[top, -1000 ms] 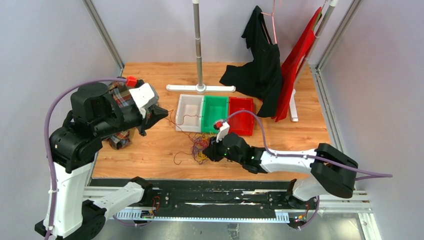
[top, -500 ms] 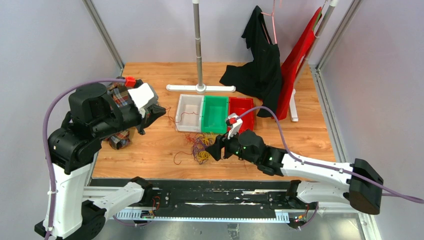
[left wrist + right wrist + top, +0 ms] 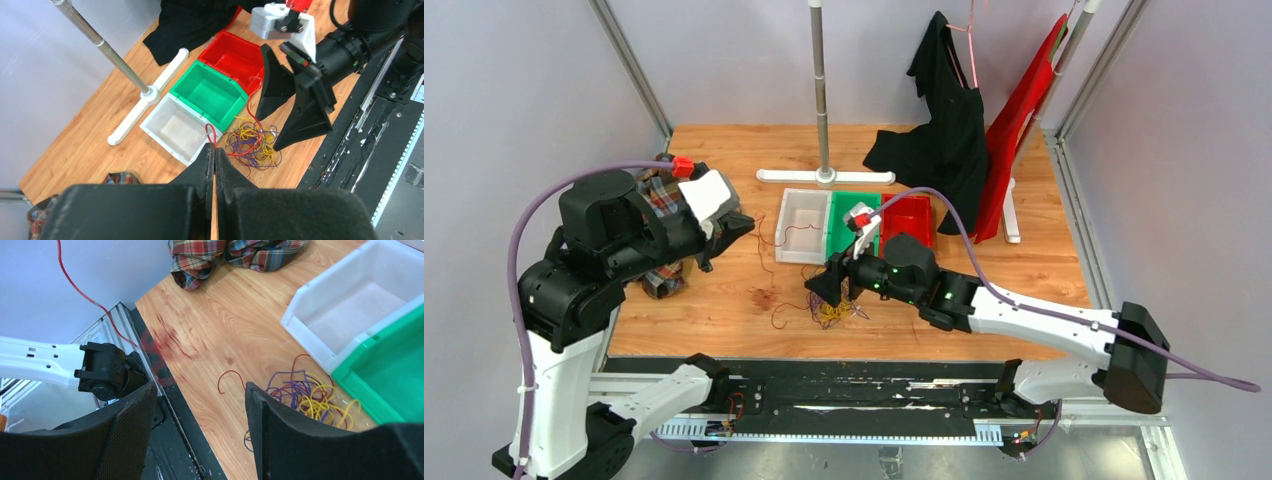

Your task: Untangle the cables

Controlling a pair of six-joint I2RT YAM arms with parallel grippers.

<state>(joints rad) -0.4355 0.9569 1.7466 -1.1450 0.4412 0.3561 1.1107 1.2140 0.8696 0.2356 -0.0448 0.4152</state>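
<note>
Mostly the cables (image 3: pixel 829 310) lie in one loose bunch of yellow, purple and red loops on the wooden table (image 3: pixel 724 315), just near of the white bin (image 3: pixel 802 238) and the green bin (image 3: pixel 854 212), with the red bin (image 3: pixel 914 213) next in the row. Behind the bins we see a pole stand (image 3: pixel 821 90), a black garment (image 3: pixel 944 130) and a red garment (image 3: pixel 1024 110); a plaid cloth (image 3: pixel 662 278) sits at the table's left edge, partly behind the left arm. The left gripper (image 3: pixel 742 222) is raised to the left of the bins, its fingers pressed together on a red strand (image 3: pixel 211 132) that runs down toward the bunch. The right gripper (image 3: pixel 822 285) hangs over the bunch's far left side with its fingers spread wide and nothing between them; its wrist covers the near rims of the green and red bins in the overhead view. Compared with a second ago, we find the right gripper higher and farther left, its jaws much wider, and its arm stretched further across the table, while the left arm has barely moved. We cannot follow single strands from above, nor see where the red strand ends within the bunch.
</note>
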